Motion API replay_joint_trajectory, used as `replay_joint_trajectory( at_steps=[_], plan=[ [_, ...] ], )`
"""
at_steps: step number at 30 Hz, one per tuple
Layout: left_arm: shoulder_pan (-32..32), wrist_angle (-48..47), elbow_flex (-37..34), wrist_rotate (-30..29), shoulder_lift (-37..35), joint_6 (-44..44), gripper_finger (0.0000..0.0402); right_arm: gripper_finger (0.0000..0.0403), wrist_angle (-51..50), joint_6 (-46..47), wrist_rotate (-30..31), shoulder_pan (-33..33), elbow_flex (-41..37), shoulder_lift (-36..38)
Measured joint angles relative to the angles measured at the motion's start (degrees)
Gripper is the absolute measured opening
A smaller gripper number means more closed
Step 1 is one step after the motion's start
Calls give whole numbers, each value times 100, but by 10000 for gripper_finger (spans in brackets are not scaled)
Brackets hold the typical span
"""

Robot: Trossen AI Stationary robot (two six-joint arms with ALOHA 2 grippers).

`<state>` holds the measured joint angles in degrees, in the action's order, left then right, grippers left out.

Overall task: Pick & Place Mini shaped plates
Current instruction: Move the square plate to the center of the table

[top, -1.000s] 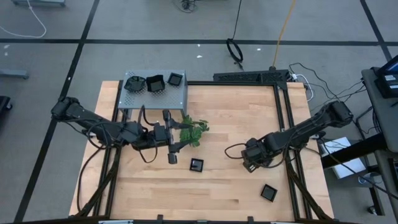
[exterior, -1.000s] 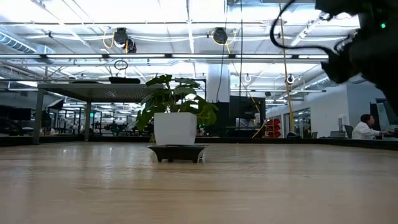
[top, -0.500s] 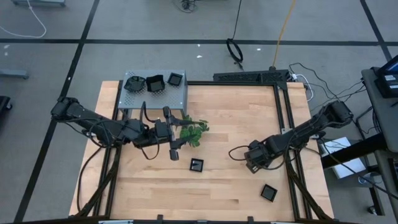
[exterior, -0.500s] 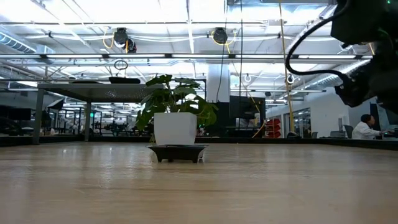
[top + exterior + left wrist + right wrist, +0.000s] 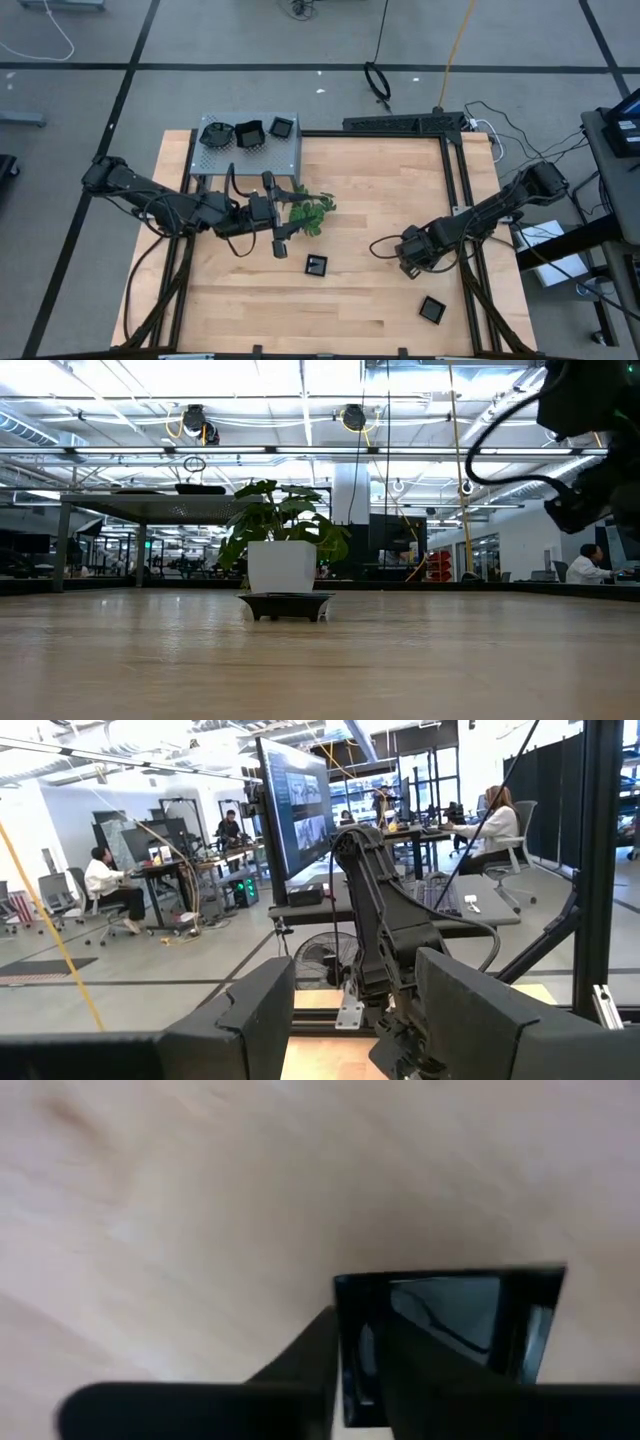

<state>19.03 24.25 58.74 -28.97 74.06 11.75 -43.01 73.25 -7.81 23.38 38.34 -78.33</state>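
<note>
Wooden table (image 5: 370,200): right gripper (image 5: 362,1370) pinching square plate's (image 5: 450,1320) rim.

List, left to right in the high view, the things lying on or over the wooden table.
Left gripper → green leafy plant sprig → small black square plate at mid-table → right gripper, closing on a plate → black square plate near the front edge.

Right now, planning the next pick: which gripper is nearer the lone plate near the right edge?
Right. The right gripper sits close beside the plate; the left gripper is far across, by the green sprig.
</note>
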Motion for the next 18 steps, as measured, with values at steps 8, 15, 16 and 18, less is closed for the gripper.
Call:
replay_joint_trajectory(
  at_steps=[8, 15, 16, 18],
  plan=[
    [0, 0, 0, 2, 0, 0, 214, 9, 707, -854, 115, 0, 539, -13],
    [0, 0, 0, 2, 0, -24, 214, 2, 3252, -3749, 936, 0, 642, -70],
    [0, 0, 0, 2, 0, -25, 214, 3, 3592, -4270, 1036, 0, 646, -116],
    [0, 0, 0, 2, 0, -27, 214, 3, 4034, -5154, 1276, 0, 650, -185]
  ],
)
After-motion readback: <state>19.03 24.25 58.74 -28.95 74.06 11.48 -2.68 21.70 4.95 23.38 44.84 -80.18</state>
